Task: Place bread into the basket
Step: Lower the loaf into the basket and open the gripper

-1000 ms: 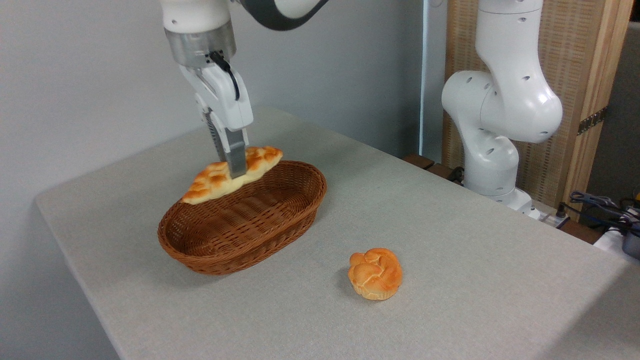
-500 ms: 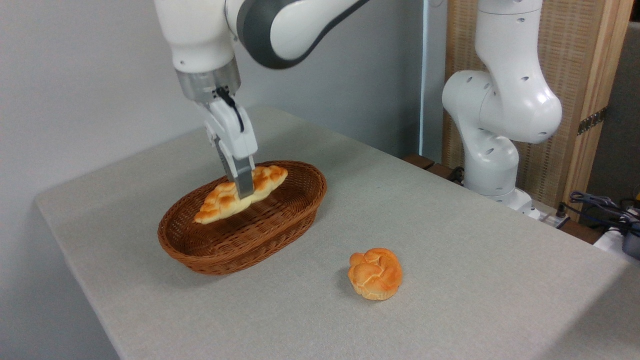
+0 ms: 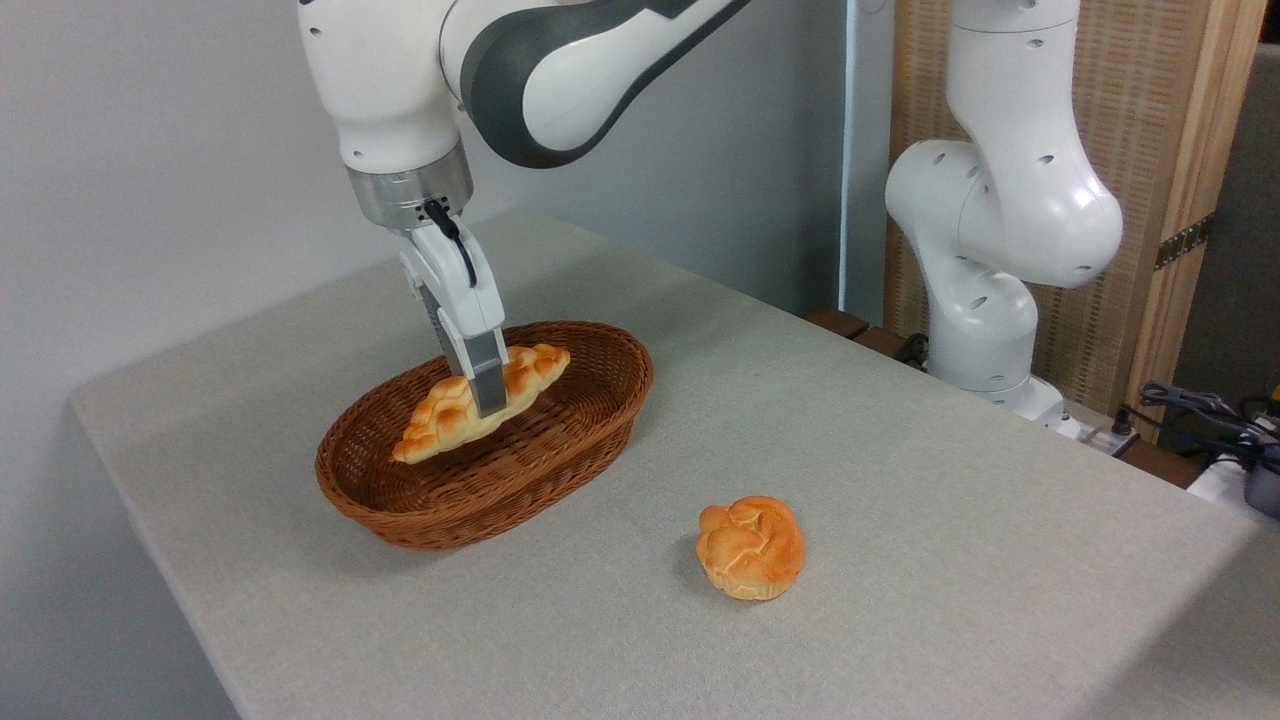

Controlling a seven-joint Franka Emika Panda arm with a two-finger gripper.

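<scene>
— Starting at the near edge, what sits on the worktop (image 3: 900, 620)?

— Grey cloth-like surface, mostly bare in the lower part of the frame. A small round knotted bun (image 3: 751, 547) lies right of centre, golden-orange, on its own and well apart from everything else.

— And further in?

— Left of centre stands the basket (image 3: 420, 500), oval, reddish-brown wicker with a flared rim, its long axis running from lower left to upper right. The bread (image 3: 445, 420), a long braided loaf, is inside the basket's outline, lying along that same axis with its lower-left end dipping toward the weave.

— Is the loaf resting on the bottom?

— Cannot tell for sure. The lower-left tip looks close to the basket floor.

— And the gripper?

— The gripper (image 3: 490, 395) comes down from the upper left of the frame, its jaws part open and widening around the middle of the bread. One grey finger (image 3: 487, 375) shows across the front of the loaf; the other is hidden behind it.

— Anything behind that?

— The white and grey arm (image 3: 560, 70) sweeps across the top of the frame to its base (image 3: 990, 340) at the worktop's far right edge. Behind that stands a wooden panel (image 3: 1150, 150), and some cables (image 3: 1200, 410) lie at the far right.
</scene>
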